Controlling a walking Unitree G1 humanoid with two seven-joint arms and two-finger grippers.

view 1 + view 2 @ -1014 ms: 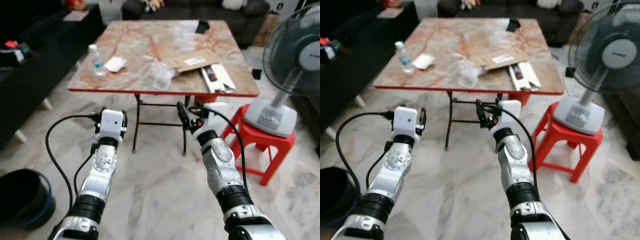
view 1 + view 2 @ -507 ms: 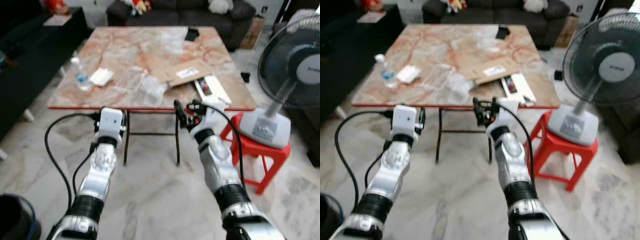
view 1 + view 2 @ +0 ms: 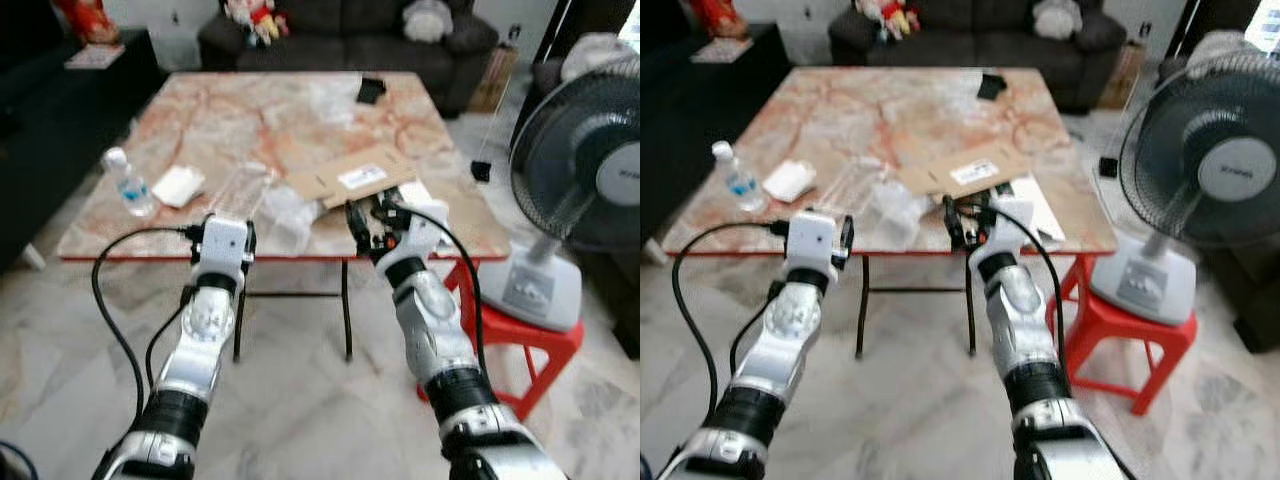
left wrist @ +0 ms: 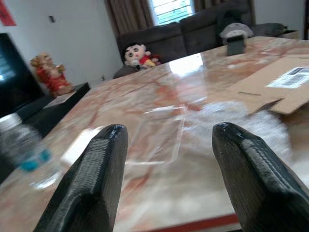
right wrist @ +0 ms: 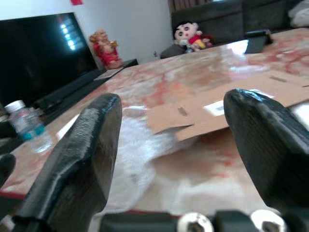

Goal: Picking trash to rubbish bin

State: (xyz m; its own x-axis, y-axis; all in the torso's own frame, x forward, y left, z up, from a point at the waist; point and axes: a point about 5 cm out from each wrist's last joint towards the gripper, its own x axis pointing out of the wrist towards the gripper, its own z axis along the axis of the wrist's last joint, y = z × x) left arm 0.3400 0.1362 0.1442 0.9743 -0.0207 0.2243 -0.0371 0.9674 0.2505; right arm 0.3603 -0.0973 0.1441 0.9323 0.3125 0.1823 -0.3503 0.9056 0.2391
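**Trash on the worktop, both end effectors at its near edge**

Trash lies spread on the marble-patterned worktop [image 3: 200, 120]: a crumpled clear plastic wrap [image 3: 290, 215] near the front edge, a flattened cardboard sheet [image 3: 350, 180] with a white label just behind it, a small white packet [image 3: 178, 185] to the left, and a water bottle [image 3: 128, 185] with a blue label at the front left corner. A flat white box [image 3: 1025, 205] sits under the cardboard's right end, and a dark object [image 3: 371, 90] lies near the far edge.

Left end effector [image 4: 166, 140] is held at the worktop's front edge, fingers spread apart and empty, pointing toward the wrap and a clear flat sleeve [image 4: 154, 137]. Right end effector [image 5: 169, 121] is raised at the same edge, just in front of the wrap and cardboard, fingers likewise parted and holding nothing.

A fan [image 3: 590, 160] stands on a red stool [image 3: 530, 345] to the right. A dark sofa [image 3: 340, 25] with soft toys [image 3: 250, 15] runs behind.
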